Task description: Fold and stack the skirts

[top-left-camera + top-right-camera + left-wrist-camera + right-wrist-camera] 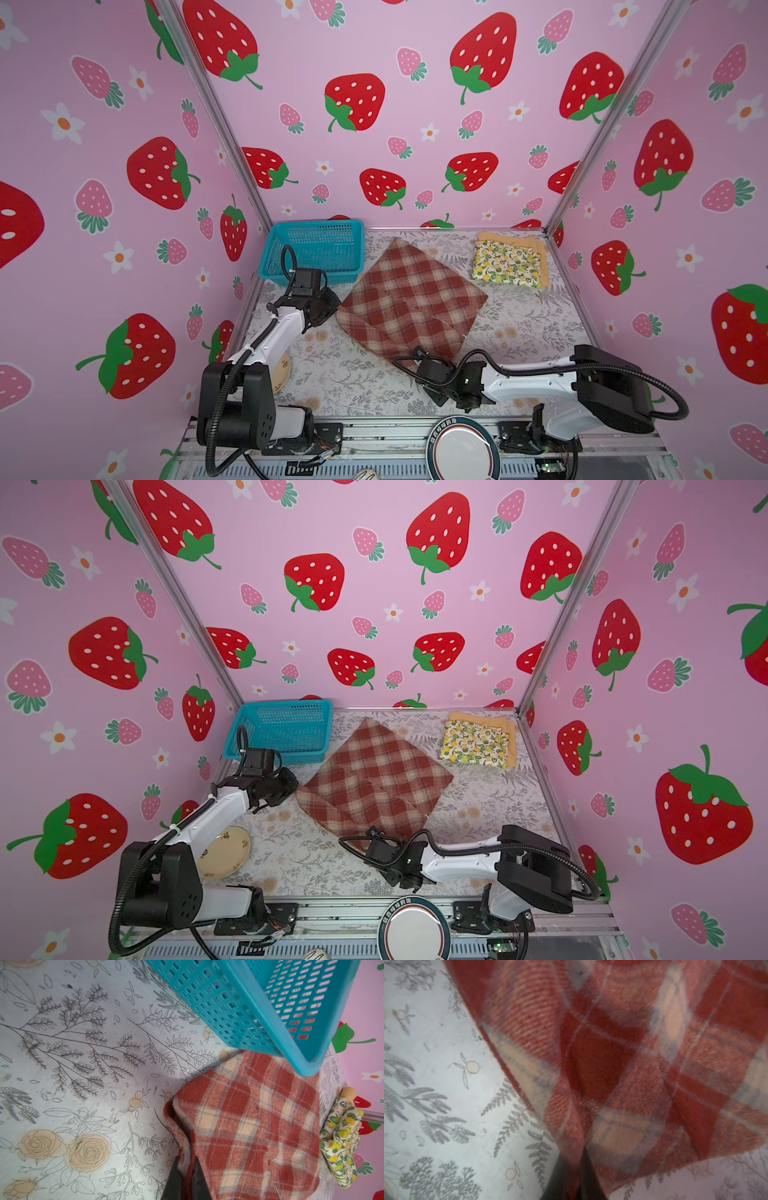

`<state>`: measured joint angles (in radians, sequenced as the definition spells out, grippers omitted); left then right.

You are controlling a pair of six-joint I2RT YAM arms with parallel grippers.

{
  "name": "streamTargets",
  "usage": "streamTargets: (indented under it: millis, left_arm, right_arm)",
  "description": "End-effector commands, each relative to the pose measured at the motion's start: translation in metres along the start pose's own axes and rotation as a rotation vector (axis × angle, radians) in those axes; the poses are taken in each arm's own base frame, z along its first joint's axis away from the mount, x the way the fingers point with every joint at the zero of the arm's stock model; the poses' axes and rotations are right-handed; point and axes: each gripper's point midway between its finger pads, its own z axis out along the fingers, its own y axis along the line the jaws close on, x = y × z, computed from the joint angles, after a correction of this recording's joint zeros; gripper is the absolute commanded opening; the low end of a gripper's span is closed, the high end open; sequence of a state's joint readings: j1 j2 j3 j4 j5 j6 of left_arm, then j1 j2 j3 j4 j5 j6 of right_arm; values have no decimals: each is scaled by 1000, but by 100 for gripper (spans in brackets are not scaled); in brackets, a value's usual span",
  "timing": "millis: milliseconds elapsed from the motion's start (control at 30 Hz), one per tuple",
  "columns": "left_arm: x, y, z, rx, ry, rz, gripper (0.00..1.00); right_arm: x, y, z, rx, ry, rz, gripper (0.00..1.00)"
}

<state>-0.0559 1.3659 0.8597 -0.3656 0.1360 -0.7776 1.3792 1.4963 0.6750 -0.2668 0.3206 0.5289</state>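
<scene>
The plaid skirt point(409, 299) lies spread like a diamond at mid-bench. The left hand point(186, 1169) pinches its left corner, and the right hand point(572, 1176) pinches its near corner. At the far right, the folded lemon-print skirt point(507, 264) rests on the folded mustard skirt point(511, 240). A teal mesh basket point(316, 249) stands at the far left.

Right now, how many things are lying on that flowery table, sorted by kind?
Skirts: 3 (plaid skirt, lemon-print skirt, mustard skirt)
Baskets: 1 (teal basket)
Plates: 1 (cream plate)
Total: 5
</scene>
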Motion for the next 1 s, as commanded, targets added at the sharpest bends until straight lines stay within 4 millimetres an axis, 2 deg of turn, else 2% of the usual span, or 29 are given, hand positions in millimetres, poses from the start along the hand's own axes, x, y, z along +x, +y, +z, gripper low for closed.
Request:
streamTargets:
  millis: [0, 100, 267, 433, 567, 733, 800, 900, 967]
  left_arm:
    - [-12, -14, -8, 37, -17, 15, 0]
    - [-9, -16, -12, 54, -12, 19, 0]
    - [-4, -17, -31, 82, -23, 49, 0]
    - [8, -15, -60, 106, -30, 87, 0]
    - [12, -17, -90, 137, -59, 91, 0]
    - [10, -38, -140, 248, -122, 56, 0]
    - [6, -48, -153, 289, -141, 41, 0]
    - [0, -70, -158, 337, -142, 47, 0]
    - [-5, -87, -155, 350, -129, 67, 0]
  right_arm:
    - [23, 0, 1, -15, 77, -13, 7]
    - [18, 6, -9, -66, 59, 0, 7]
    - [-5, 26, -38, -213, -13, 24, 7]
    - [-14, 44, -67, -347, -15, 18, 6]
    - [-26, 48, -95, -425, -71, 49, 5]
    - [-36, 45, -132, -485, -123, 87, 5]
    - [-39, 43, -142, -502, -147, 101, 5]
    - [-41, 36, -145, -508, -158, 127, 5]
    - [-44, 30, -144, -515, -160, 146, 4]
